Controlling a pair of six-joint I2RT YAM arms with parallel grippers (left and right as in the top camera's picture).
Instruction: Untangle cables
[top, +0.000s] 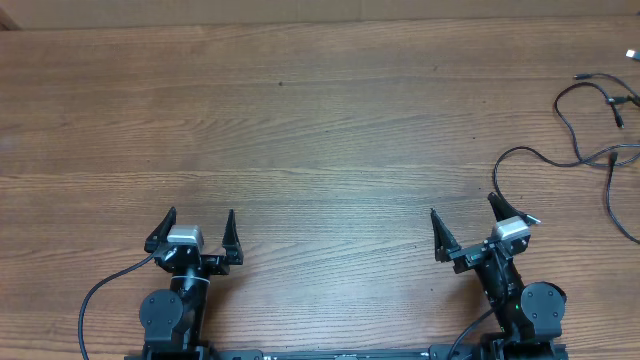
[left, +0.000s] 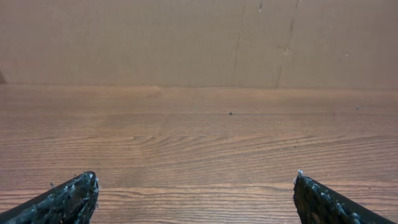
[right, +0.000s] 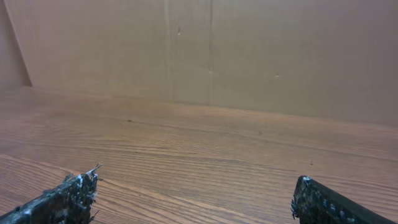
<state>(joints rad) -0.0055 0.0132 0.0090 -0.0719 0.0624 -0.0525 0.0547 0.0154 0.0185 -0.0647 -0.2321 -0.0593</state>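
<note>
While my left gripper (top: 200, 216) and right gripper (top: 462, 207) hang wide and empty on the near side, the cables (top: 580, 160) sprawl far right, partly beyond the overhead view. Reaching blind, I could snag one loop and pull the tangle tighter.

The wood-grain worktop (top: 300, 130) carries thin black cables (top: 600, 150) lying in loose, overlapping loops at its far right edge.
</note>
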